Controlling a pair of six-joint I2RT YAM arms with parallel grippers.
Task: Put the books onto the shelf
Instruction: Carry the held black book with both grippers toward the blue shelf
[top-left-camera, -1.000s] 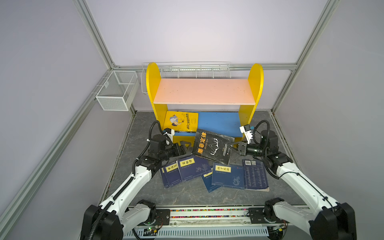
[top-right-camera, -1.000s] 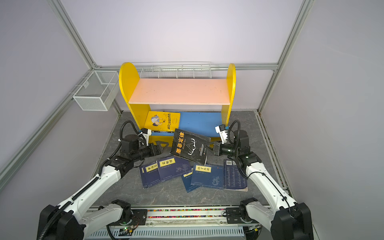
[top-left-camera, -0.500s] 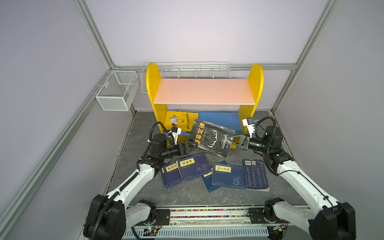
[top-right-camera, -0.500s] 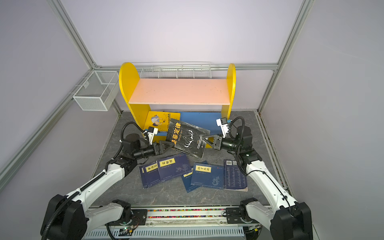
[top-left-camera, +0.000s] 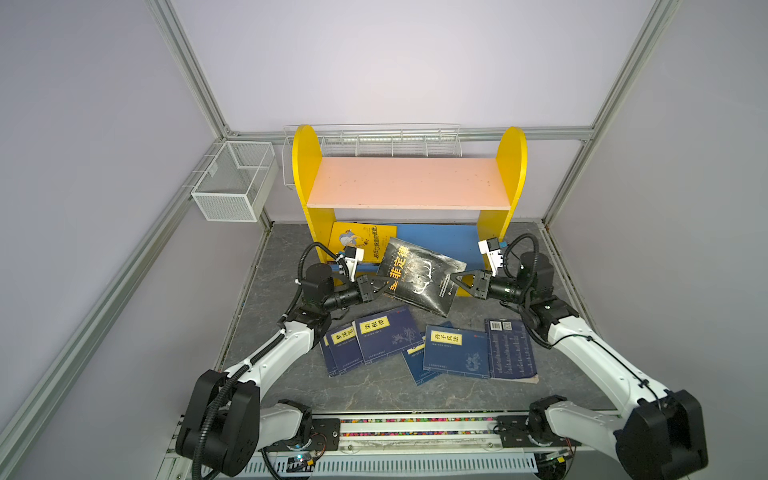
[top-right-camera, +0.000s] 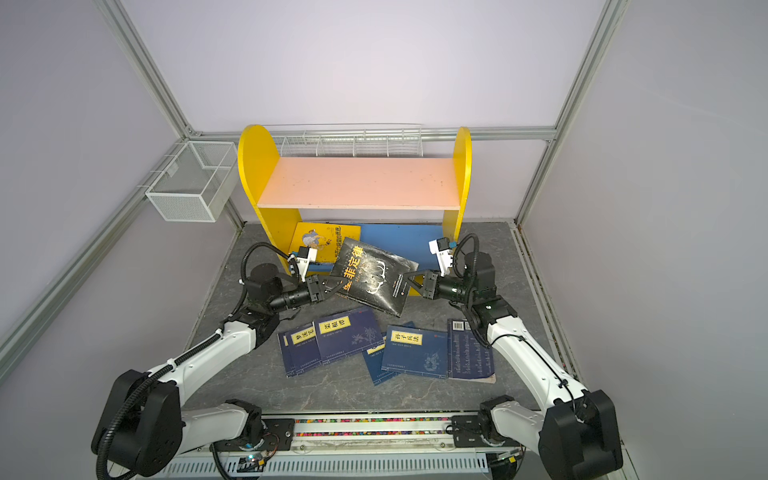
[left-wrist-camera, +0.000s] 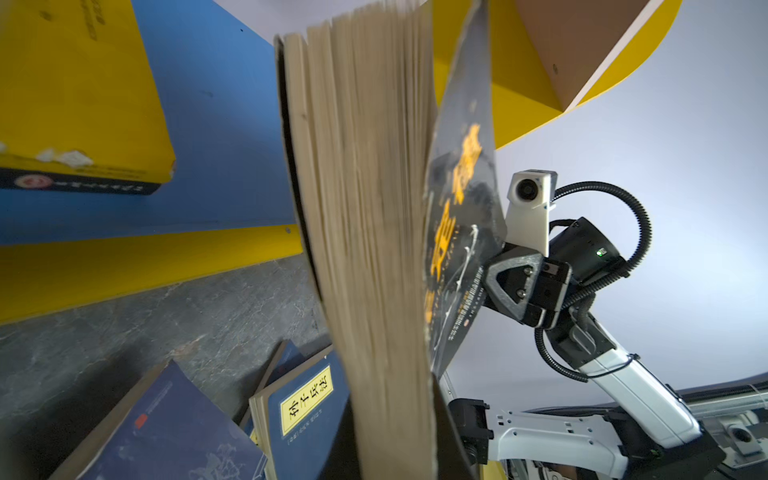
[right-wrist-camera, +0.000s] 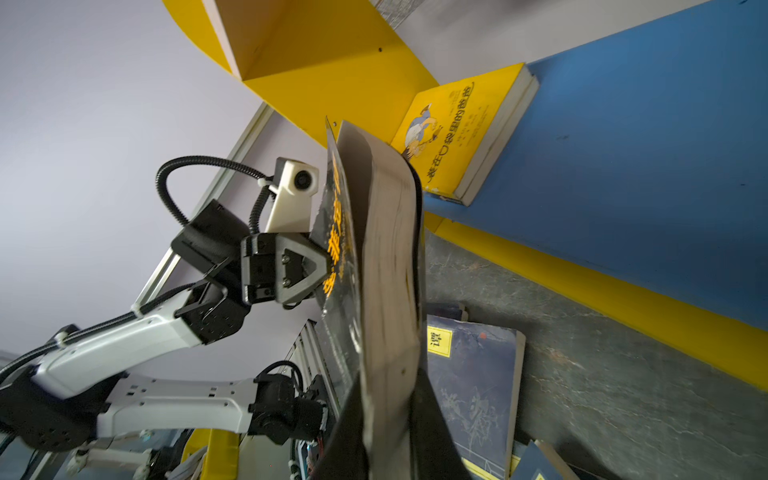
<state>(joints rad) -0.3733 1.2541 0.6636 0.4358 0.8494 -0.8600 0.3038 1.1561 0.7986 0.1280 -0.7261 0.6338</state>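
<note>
Shelf (top-left-camera: 305, 174): stands centred at the back edge of the counter (top-left-camera: 374, 390). The pink board (top-left-camera: 407, 183) is bare. The blue board (top-left-camera: 436, 245) carries one yellow book (top-left-camera: 353, 245), lying flat at its left end beside the side panel. The rest of that board is free.

Navy books (top-left-camera: 386, 336): five or six lie flat and partly overlapping, in a loose row across the counter nearer its front edge. Neither hand is near them.

Black book (top-left-camera: 419, 276): clear of the counter, cover up and tilted, hanging just in front of the blue board between the two arms. Both wrist views show the page block bowed and the cover standing a little off the pages.

Left hand (top-left-camera: 380, 286): closed on the black book's left edge. The left wrist view shows the pages between its fingers.

Right hand (top-left-camera: 455, 279): closed on the opposite edge. The right wrist view shows its fingers on either side of the page block.

Step in hand, as judged: the black book is in transit to the shelf, carried by both hands. One book is placed and the navy ones are not yet begun.

Next move, as judged: level the book and pass it under the pink board onto the free blue area beside the yellow book. The hands should travel together, or the limp paperback may buckle or slip. Release should wait until the book bears on the board.
</note>
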